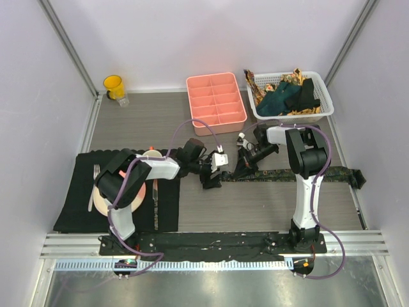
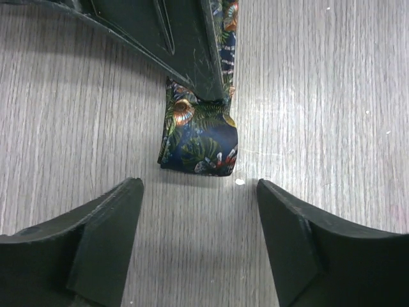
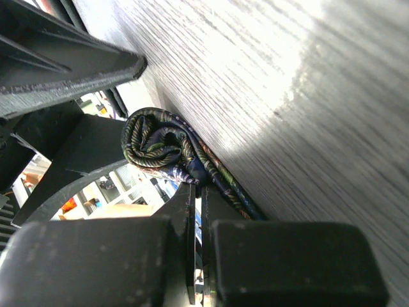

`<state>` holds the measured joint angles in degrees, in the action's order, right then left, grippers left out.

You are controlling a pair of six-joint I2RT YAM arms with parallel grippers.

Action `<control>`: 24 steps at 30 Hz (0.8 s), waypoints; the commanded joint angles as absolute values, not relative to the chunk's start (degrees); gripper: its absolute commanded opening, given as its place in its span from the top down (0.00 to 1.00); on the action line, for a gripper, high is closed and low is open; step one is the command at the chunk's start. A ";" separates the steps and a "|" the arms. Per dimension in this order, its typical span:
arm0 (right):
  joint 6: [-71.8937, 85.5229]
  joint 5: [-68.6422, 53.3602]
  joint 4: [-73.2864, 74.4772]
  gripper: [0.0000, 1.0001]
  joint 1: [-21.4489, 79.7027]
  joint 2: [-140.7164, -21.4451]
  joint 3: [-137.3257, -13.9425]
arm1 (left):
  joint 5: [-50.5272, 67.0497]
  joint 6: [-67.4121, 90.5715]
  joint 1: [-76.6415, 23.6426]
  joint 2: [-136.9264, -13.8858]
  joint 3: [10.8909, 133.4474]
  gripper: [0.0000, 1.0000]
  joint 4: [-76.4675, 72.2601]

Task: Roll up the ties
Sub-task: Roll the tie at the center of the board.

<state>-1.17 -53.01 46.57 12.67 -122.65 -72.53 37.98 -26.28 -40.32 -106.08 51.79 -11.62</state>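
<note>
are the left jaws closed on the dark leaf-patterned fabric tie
No, the left jaws stand wide apart, clear of the dark patterned tie.

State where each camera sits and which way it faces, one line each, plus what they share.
Top external: above and behind, looking down on the table; left arm and right arm show.
Left wrist: looks down between the fingers of the open left gripper at the rolled end of the tie.
Right wrist: looks along the shut right gripper pinching that end.
Shared: all show the tie.
</note>
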 commanded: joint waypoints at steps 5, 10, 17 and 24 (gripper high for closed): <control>-1.93 -42.98 44.56 0.99 13.10 -127.09 -71.37 | 38.06 -24.35 -40.78 -107.31 52.65 0.28 -16.26; -1.94 -42.89 44.82 0.99 13.10 -127.79 -71.89 | 37.62 -24.17 -41.40 -107.75 53.35 0.31 -16.00; -2.72 -42.80 45.61 0.99 13.10 -128.67 -72.16 | 37.09 -25.31 -42.62 -109.25 56.86 0.34 -11.17; -2.72 -42.45 45.62 0.99 13.01 -129.11 -72.25 | 37.44 -29.43 -42.98 -108.55 59.06 0.53 -3.61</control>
<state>-3.40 -54.00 47.88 12.60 -123.87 -73.63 36.45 -26.17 -42.70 -109.08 57.49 -7.84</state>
